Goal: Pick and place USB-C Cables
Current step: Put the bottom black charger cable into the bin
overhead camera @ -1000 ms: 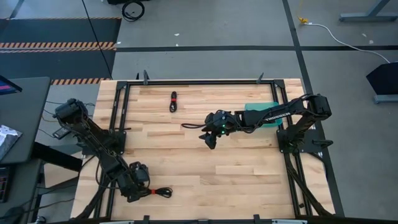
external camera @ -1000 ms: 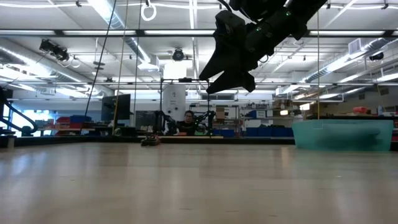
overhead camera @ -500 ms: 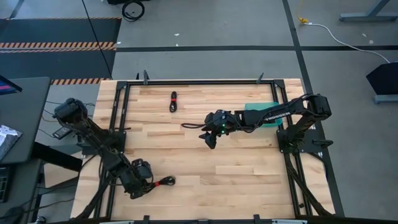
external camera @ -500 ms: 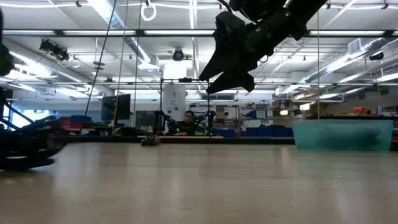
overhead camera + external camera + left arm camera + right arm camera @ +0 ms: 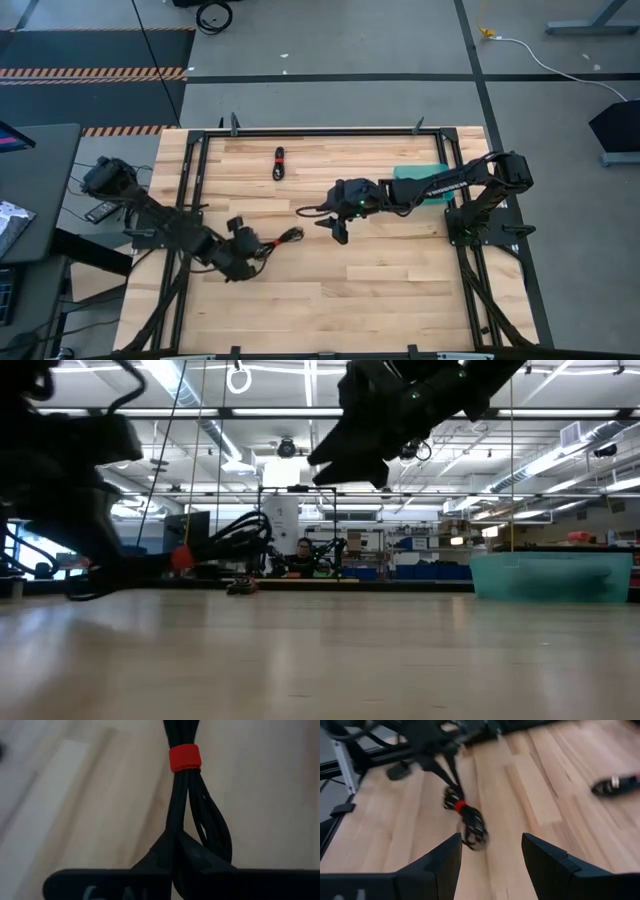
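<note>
Setting: a wooden bench (image 5: pixel 330 290) with a dark frame, seen from above, one dark robot arm at each side.
Left gripper (image 5: pixel 252 247): over the left half of the bench, fingers clamped on a black USB-C cable bundle with a red tie (image 5: pixel 284 238), which is lifted off the wood; the loops hang out past the fingertips toward the bench centre.
Grip detail: in the left wrist view the fingers pinch one end of the bundle, the red tie (image 5: pixel 184 758) just beyond them, so the coil stays together.
Right gripper (image 5: pixel 334 223): above the bench centre, fingers spread wide with nothing between them, apparently waiting.
Second cable bundle (image 5: pixel 279 162): lying near the far edge, untouched.
Teal bin (image 5: pixel 425 183): near the right edge under the right arm, probably the drop-off.
Judgement: the carry is under way, placing not yet done.
</note>
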Robot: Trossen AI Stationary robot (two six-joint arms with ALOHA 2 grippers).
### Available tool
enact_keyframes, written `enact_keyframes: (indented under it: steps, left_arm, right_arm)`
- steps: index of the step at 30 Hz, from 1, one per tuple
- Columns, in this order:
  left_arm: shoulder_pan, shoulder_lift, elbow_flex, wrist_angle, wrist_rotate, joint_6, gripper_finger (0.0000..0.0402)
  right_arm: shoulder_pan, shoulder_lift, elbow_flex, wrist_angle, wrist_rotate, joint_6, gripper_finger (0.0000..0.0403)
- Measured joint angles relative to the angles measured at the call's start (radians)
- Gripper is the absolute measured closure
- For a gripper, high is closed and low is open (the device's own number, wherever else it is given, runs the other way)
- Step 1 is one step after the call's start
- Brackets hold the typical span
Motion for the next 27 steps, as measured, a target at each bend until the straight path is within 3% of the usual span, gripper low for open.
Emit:
enact_keyframes:
  steps: [5, 8, 12, 18, 23, 27]
  left_arm:
    - [0.109, 0.000, 0.001, 0.025, -0.012, 0.094, 0.0391]
    - [0.168, 0.000, 0.002, 0.158, -0.020, 0.189, 0.0390]
    - [0.254, -0.001, 0.003, 0.296, 0.028, 0.321, 0.0389]
    - [0.370, -0.001, 0.003, 0.303, 0.091, 0.358, 0.0388]
    - [0.388, 0.000, 0.003, 0.296, 0.194, 0.355, 0.0387]
    - [0.365, 0.002, 0.003, 0.287, 0.201, 0.356, 0.0387]
  right_arm:
    - [0.026, 0.000, 0.000, 0.077, 0.000, -0.124, 0.0190]
    - [0.035, 0.000, 0.000, 0.092, 0.034, -0.143, 0.0190]
    - [0.037, 0.000, 0.000, 0.055, 0.080, -0.152, 0.0190]
    - [0.035, 0.026, -0.019, 0.047, 0.119, -0.155, 0.0190]
    - [0.019, 0.032, -0.021, 0.036, 0.191, -0.181, 0.0190]
    - [0.002, 0.032, -0.021, 0.041, 0.192, -0.181, 0.0190]
